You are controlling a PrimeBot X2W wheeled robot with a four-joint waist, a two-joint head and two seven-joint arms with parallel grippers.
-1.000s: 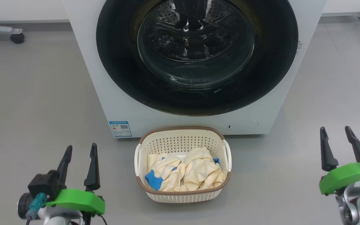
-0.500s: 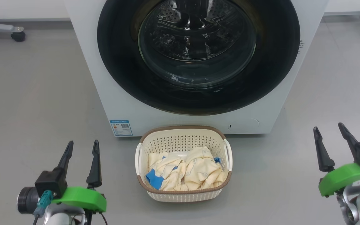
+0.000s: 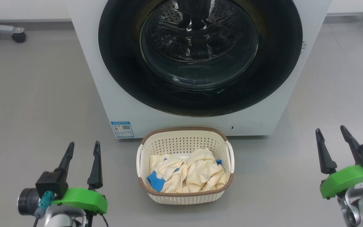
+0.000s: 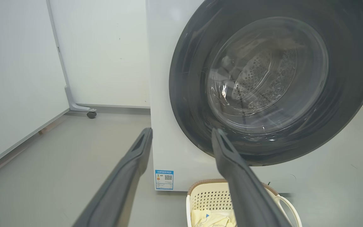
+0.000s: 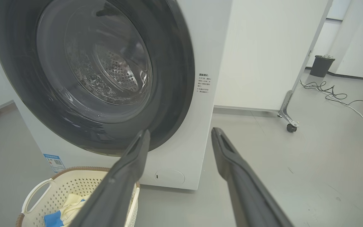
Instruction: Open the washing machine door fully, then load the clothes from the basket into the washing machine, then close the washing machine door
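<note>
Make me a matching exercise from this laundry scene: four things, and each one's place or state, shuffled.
Column one:
1 washing machine door
2 clothes
3 basket
4 left gripper

Column two:
A open, holding nothing
B on the floor before the washing machine
C shut
D heaped in the basket

Pairs: 1-C, 2-D, 3-B, 4-A

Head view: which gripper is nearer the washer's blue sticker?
The left gripper, at lower left: the blue sticker sits just beyond its fingertips, while the right gripper stands past the basket on the other side.
</note>
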